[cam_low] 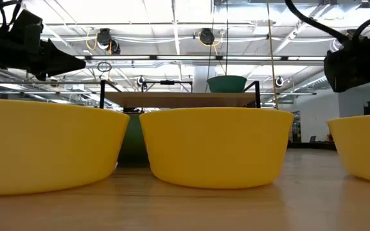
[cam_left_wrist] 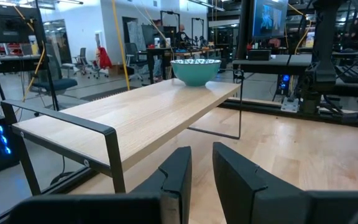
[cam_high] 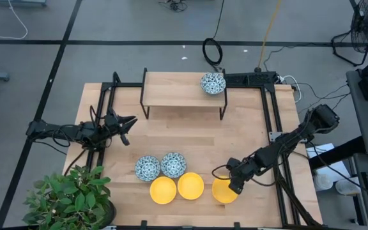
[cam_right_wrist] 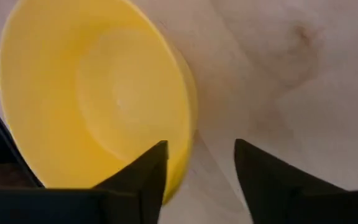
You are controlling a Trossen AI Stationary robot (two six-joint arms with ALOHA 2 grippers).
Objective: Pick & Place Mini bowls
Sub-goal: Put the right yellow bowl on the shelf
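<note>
The right pincer point(cam_right_wrist: 197, 165), still apart, straddles the rim of the right yellow bowl point(cam_right_wrist: 98, 93); a shallow bite may let it slip. Left pincer point(cam_left_wrist: 201, 171) narrow, empty.

Overhead and table-level cameras share three yellow bowls point(cam_high: 190, 186).

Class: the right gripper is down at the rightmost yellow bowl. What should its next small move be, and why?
Probably close the fingers. The right gripper straddles the rim of the rightmost yellow bowl, one finger inside and one outside, with a gap between them. Closing should pinch the rim before any lift. The left gripper waits by the shelf.
</note>
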